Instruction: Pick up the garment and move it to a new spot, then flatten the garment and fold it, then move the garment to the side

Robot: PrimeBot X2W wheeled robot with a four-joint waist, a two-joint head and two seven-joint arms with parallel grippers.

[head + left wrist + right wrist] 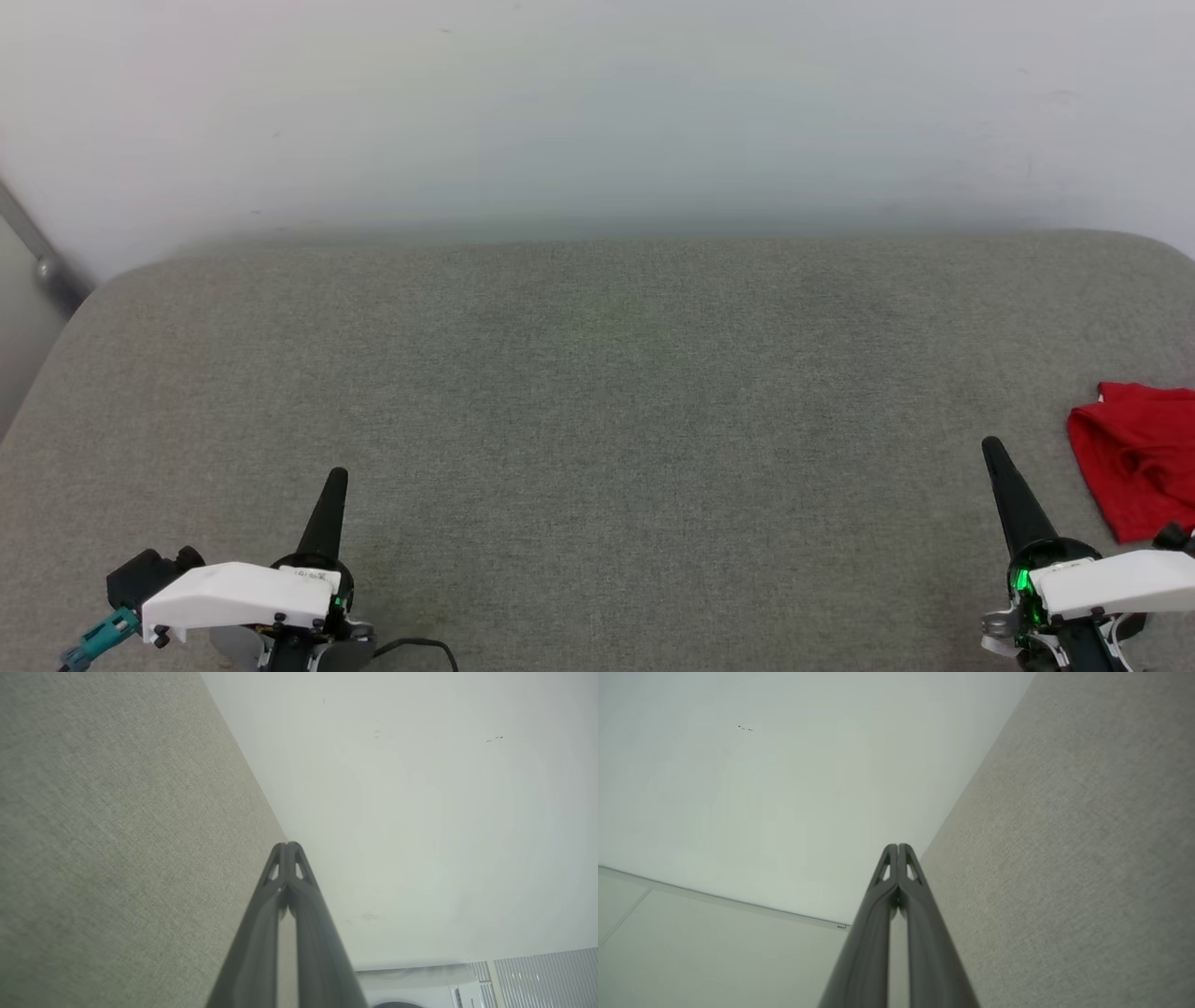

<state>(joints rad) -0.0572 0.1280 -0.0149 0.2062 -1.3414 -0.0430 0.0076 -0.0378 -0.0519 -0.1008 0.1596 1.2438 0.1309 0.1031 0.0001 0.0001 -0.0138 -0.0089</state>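
The red garment (1141,457) lies bunched at the right edge of the head view on the grey fabric surface (597,392), partly cut off by the frame; no print or sleeves show. My right gripper (991,448) stands just left of it, apart from the cloth, fingers pressed together and empty. My left gripper (337,476) rests at the lower left, far from the garment, also shut on nothing. In the left wrist view the left gripper (288,845) points toward the wall with tips touching. The right gripper (898,847) looks the same in the right wrist view.
A pale wall (597,112) rises behind the grey surface. A grey metal bar (42,257) leans at the far left edge. In the left wrist view a white appliance (420,989) and ribbed panel (546,975) sit at the bottom right.
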